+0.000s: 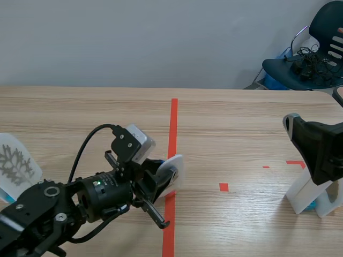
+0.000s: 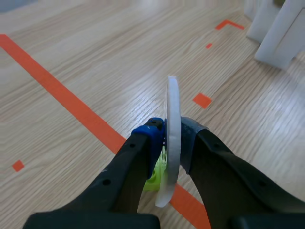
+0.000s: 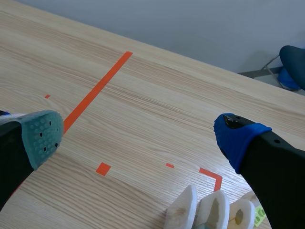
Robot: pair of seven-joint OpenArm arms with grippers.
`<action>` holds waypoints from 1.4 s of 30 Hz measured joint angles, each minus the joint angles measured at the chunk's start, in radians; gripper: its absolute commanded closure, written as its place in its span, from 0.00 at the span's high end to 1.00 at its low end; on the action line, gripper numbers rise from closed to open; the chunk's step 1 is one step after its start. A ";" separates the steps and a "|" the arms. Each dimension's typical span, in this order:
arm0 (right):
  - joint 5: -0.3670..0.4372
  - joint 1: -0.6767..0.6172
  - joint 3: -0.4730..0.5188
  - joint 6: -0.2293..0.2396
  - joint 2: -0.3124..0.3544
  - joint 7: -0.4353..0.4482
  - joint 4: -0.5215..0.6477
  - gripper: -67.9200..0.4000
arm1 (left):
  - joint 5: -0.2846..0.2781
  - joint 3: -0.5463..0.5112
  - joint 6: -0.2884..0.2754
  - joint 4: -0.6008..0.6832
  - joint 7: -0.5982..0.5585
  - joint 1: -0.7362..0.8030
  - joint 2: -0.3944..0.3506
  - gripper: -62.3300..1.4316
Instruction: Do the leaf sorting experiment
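Left tool (image 2: 172, 138) pinching white disc (image 2: 172, 102), edge upright

The table (image 1: 241, 118) is smooth, matt wood-grain. The disc (image 2: 173, 124) looks like matt white plastic. The right gripper (image 3: 140, 137) has soft dotted pads (image 3: 44, 136) on smooth black plastic. At two o'clock, the chair (image 1: 321, 21) looks dark plastic.

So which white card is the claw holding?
The white card pinched on edge in the left claw. The card with the grey leaf picture lies free, and the others stand below the open right claw.
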 measured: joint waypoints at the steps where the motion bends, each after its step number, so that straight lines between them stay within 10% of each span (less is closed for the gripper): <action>1: 0.000 0.000 0.000 0.000 0.000 0.000 0.000 1.00 | -0.032 -0.021 0.000 0.048 0.008 0.029 -0.012 0.15; 11: -0.002 0.000 0.000 0.000 0.000 0.000 0.000 1.00 | -0.360 -0.409 0.021 0.182 0.046 0.299 -0.060 0.15; 23: -0.002 0.000 0.000 0.000 0.000 0.000 0.000 1.00 | -0.357 -0.529 0.225 0.095 0.042 0.253 -0.060 0.15; 34: -0.002 0.000 0.000 0.000 0.000 0.000 0.000 1.00 | -0.357 -0.525 0.278 -0.102 -0.028 0.169 -0.061 0.17; 38: -0.002 0.000 0.000 0.000 0.000 0.000 0.000 1.00 | -0.357 -0.530 0.275 -0.101 -0.026 0.169 -0.063 0.29; 42: -0.002 0.000 0.000 0.000 0.000 0.000 0.000 1.00 | -0.357 -0.531 0.274 -0.098 -0.029 0.169 -0.063 0.65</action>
